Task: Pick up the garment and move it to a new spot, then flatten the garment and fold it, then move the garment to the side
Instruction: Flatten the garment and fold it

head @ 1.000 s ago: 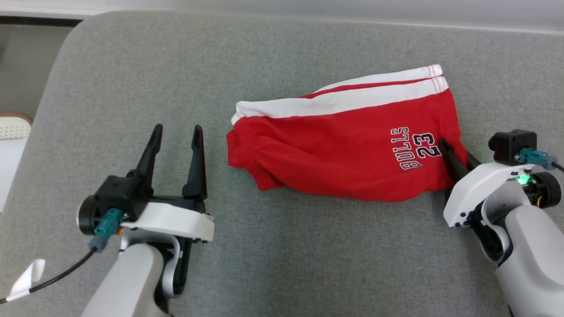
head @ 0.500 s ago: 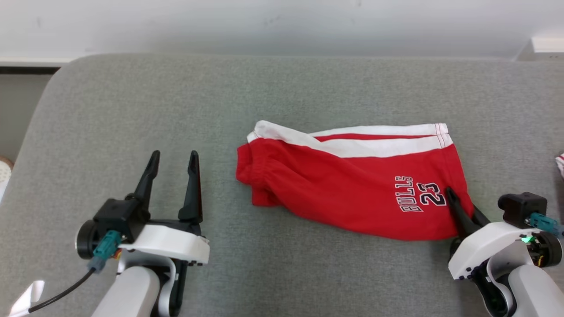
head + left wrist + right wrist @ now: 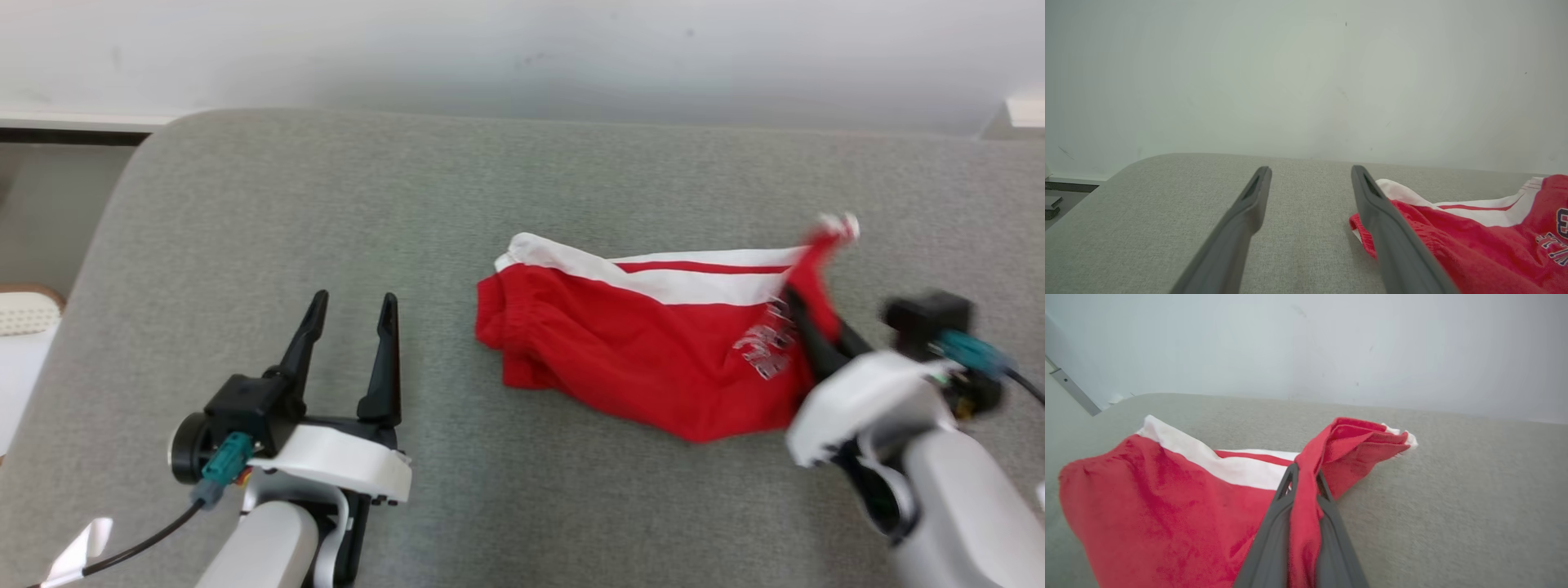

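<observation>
The garment [image 3: 637, 359] is a pair of red shorts with white side stripes and dark lettering, lying right of centre on the grey padded surface [image 3: 326, 212]. My right gripper [image 3: 804, 322] is shut on its right hem and has that end bunched and raised off the surface. In the right wrist view the red cloth [image 3: 1167, 498] is pinched between the right gripper's [image 3: 1303, 475] two dark fingers. My left gripper [image 3: 349, 306] stands open to the left of the waistband, apart from it. Seen from the left wrist, the left gripper [image 3: 1310, 171] holds nothing, with the garment [image 3: 1474, 241] at its right.
A pale wall [image 3: 522, 49] runs behind the padded surface. The surface's rounded left edge drops away at the far left, where a white perforated object [image 3: 24, 310] sits. Bare grey padding lies in front of the garment and around the left gripper.
My right gripper has closed on the garment's right hem and lifted it, bunching that end and pulling it leftward. The camera has shifted between frames. My left gripper stays open.
</observation>
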`<state>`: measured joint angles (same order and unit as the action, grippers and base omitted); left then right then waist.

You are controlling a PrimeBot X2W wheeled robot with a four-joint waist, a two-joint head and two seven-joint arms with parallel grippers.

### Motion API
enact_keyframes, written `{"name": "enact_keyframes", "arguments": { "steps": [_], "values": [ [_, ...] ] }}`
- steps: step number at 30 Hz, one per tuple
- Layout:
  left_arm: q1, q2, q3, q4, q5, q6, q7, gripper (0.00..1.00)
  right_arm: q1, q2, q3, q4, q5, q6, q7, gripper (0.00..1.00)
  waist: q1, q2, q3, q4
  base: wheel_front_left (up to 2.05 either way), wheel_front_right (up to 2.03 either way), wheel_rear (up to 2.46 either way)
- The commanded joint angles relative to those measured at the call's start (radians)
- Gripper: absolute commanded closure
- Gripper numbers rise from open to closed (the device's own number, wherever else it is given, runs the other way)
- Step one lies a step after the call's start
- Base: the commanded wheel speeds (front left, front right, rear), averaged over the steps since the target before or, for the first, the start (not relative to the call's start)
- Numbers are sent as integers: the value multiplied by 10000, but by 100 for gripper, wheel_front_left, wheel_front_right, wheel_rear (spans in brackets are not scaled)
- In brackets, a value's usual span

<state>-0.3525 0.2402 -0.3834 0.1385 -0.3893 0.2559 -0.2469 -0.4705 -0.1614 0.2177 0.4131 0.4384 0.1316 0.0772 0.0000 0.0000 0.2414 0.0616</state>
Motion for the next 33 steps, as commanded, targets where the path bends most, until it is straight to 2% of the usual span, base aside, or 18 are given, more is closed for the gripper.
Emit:
{"name": "enact_keyframes", "arguments": {
  "steps": [1,5,9,14,19,20,21,22,28,33],
  "values": [
    [-92,16,-2,34,-4,-13,-21,0,-280,151,359,-214,-86,-24,190,100,0,0,-45,135,0,0,0],
    [-176,-121,-87,124,-44,-61,-55,0,-1025,629,1569,-493,-11,-24,612,100,0,0,-45,434,0,0,0],
    [-275,-261,-131,201,-79,-114,-93,0,-1488,974,2741,-136,417,-24,535,100,0,0,14,815,0,0,0],
    [-356,-413,-127,318,-70,-163,-130,0,-1747,1100,3994,441,1289,-24,43,100,0,0,155,1162,0,0,0],
    [-369,-487,-58,435,-50,-184,-170,0,-1976,1091,5161,805,1808,-24,-394,100,0,0,219,1227,0,0,0],
    [-361,-497,-46,456,-32,-183,-176,0,-2001,1087,5289,912,1851,-24,-481,96,0,0,224,1216,0,0,0],
    [-348,-502,-24,485,-22,-185,-180,0,-2058,1086,5402,1009,1818,-24,-588,52,0,0,227,1195,0,0,0],
    [-338,-515,-10,502,-16,-194,-186,0,-2105,1092,5506,1062,1771,-24,-730,0,0,0,229,1170,0,0,0],
    [-191,-457,87,586,37,-245,-176,0,-2302,1090,6008,807,1216,-24,-2147,0,0,0,177,876,0,0,0],
    [-124,-384,173,547,117,-205,-171,0,-2297,734,5431,235,923,-24,-2967,0,0,0,140,628,0,0,0]
  ]
}}
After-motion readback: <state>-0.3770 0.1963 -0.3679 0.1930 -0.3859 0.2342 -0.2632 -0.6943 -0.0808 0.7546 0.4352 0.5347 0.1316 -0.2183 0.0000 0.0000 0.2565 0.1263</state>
